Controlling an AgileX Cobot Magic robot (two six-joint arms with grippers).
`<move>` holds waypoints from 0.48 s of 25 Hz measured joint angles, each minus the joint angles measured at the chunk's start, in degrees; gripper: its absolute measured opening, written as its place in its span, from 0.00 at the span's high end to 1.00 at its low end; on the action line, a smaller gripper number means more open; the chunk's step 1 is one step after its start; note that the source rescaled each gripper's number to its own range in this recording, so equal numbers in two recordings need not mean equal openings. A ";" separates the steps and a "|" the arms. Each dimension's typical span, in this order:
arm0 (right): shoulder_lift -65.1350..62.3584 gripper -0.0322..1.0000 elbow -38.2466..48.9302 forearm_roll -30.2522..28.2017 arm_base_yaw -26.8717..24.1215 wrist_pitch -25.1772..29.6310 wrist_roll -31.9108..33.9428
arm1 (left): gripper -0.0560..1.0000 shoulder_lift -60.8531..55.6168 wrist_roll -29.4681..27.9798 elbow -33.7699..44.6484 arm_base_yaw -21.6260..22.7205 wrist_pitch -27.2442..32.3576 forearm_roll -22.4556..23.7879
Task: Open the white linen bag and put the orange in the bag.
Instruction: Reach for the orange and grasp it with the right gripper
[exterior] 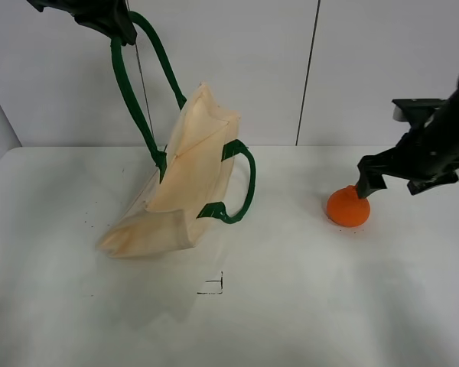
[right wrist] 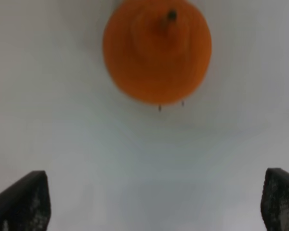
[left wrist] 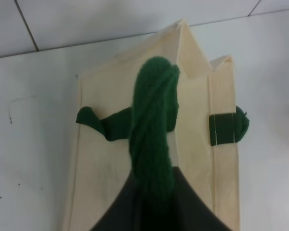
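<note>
The white linen bag [exterior: 180, 191] is lifted by one dark green handle [exterior: 134, 92], its bottom resting on the table. My left gripper [exterior: 116, 29] is shut on that handle at the top left. The left wrist view shows the handle [left wrist: 153, 130] running down to the bag [left wrist: 192, 120]. The second handle [exterior: 243, 187] hangs loose on the bag's right side. The orange [exterior: 348, 206] sits on the table at the right. My right gripper [exterior: 365, 183] is open just above and beside it. In the right wrist view the orange [right wrist: 157, 50] lies ahead of the two fingertips [right wrist: 24, 199].
The white table [exterior: 291, 306] has a small black mark [exterior: 213, 284] near the front middle. A white wall with a vertical seam [exterior: 309, 69] stands behind.
</note>
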 joint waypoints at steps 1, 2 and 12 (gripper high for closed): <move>3.48 0.00 -2.56 0.00 0.00 0.08 -0.07 | 0.95 0.00 0.00 0.00 0.00 0.00 0.00; 6.52 0.00 -4.50 0.04 0.00 0.12 -0.07 | 0.95 0.00 0.00 0.00 0.00 0.00 0.00; 21.32 0.00 -11.93 0.04 0.00 -4.65 -0.54 | 0.95 0.00 0.00 0.00 0.00 0.00 -0.06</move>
